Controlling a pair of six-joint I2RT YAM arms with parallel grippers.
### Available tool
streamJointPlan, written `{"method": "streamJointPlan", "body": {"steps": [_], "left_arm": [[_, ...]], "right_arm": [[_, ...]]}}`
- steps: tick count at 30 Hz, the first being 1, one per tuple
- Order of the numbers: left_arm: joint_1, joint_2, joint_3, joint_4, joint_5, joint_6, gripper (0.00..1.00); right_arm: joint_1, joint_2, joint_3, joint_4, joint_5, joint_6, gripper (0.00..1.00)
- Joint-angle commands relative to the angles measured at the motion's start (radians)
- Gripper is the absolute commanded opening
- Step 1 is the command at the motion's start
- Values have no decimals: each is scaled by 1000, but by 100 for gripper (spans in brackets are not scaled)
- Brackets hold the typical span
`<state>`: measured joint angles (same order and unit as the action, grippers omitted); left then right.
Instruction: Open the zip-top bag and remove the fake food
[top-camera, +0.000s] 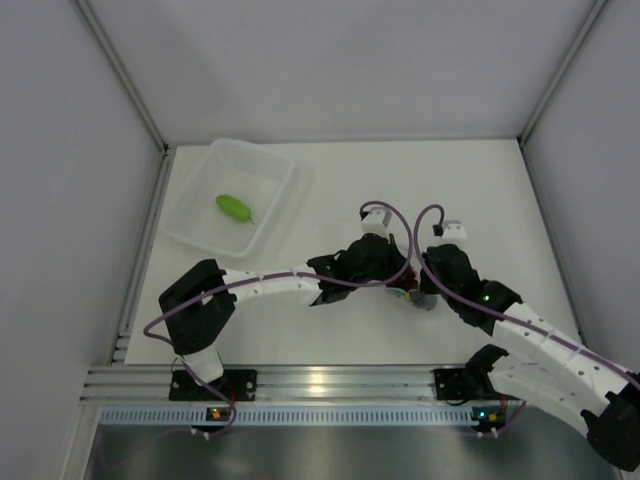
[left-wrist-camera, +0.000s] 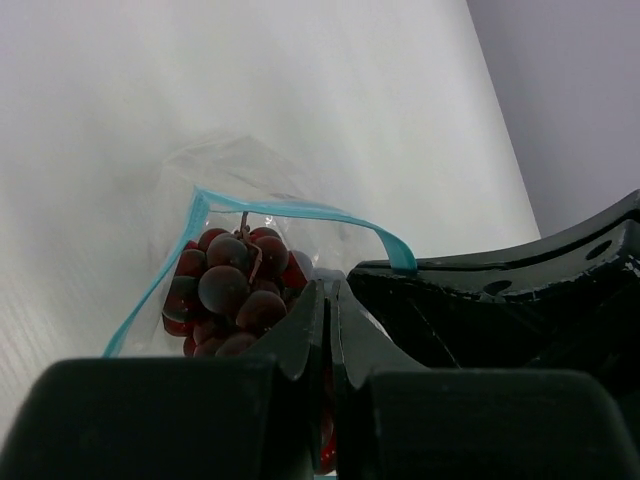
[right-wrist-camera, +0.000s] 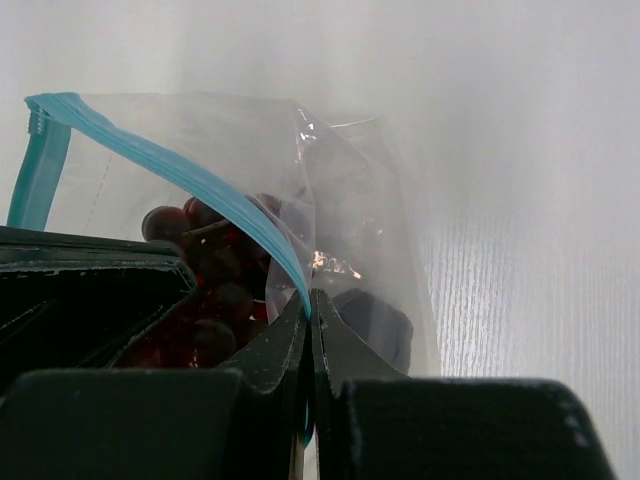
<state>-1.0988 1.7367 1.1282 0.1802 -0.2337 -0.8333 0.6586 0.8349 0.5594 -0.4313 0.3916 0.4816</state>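
Found at the middle of the table (top-camera: 340, 180), held up between both grippers: bag (right-wrist-camera: 200, 140), mouth spread open. Judged thin, crinkly, slippery, near weightless, floppy everywhere but the zip strip (left-wrist-camera: 300, 208) (stiffest line, so best place to pinch). Clamped shut on that strip: right gripper (right-wrist-camera: 308, 305). Closed tight too: left gripper (left-wrist-camera: 328, 295), apparently on the near lip, though hard to make out any film between the pads. Inside: grapes (left-wrist-camera: 230, 290), probably light, hard and knobbly, easiest taken across the bunch. Beside them, blurred behind plastic, a dark lump (right-wrist-camera: 375, 322). Already out, lying in the tub (top-camera: 285, 165): green piece (top-camera: 233, 208). From above, bag almost wholly covered by the arms (top-camera: 270, 283); bag bottom cut off in both wrist views.
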Motion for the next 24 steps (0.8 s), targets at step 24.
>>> {"method": "streamJointPlan", "body": {"steps": [24], "left_arm": [[11, -167, -45, 84, -6, 23, 0]], "right_arm": [[4, 84, 65, 68, 33, -15, 0]]}}
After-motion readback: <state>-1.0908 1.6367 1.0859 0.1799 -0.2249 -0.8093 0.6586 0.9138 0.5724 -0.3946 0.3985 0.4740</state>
